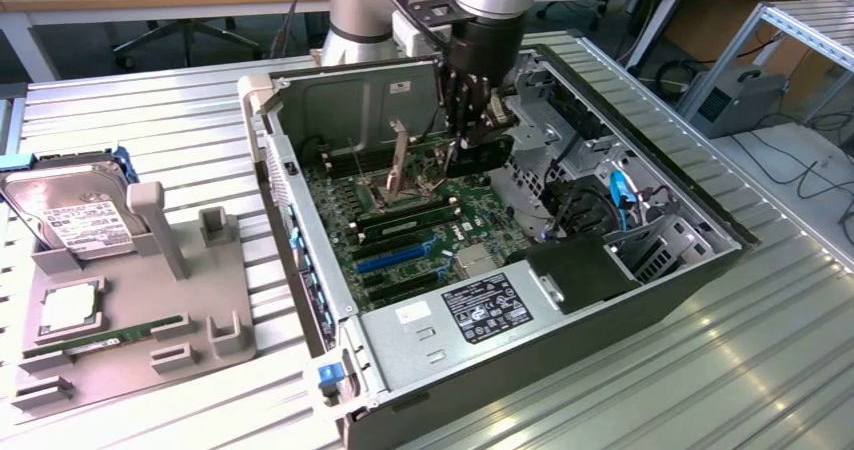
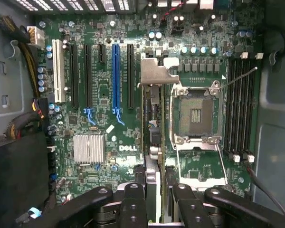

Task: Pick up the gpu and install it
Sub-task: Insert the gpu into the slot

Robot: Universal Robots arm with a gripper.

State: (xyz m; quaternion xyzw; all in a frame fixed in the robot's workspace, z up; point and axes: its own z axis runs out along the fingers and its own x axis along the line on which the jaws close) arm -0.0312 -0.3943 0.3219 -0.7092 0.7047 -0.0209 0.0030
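The gpu (image 2: pixel 152 109) is a thin dark card seen edge-on, with its silvery bracket (image 2: pixel 154 71) at the far end. My gripper (image 2: pixel 156 183) is shut on it, one black finger (image 2: pixel 133 199) on each side of the card. In the exterior view the gripper (image 1: pixel 470 120) reaches down into the open computer case (image 1: pixel 287 160) and holds the gpu (image 1: pixel 487 155) upright above the green motherboard (image 1: pixel 400 230). In the wrist view the card hangs between the row of long expansion slots (image 2: pixel 116 76) and the open processor socket (image 2: pixel 197 114).
Case walls, drive cages and cables (image 1: pixel 614 195) crowd the exterior view's right. The power supply (image 1: pixel 467 315) sits at the case's near end. Outside, on the exterior view's left, a grey holder (image 1: pixel 200 340) carries a hard drive (image 1: pixel 74 215) and a green memory stick (image 1: pixel 127 332).
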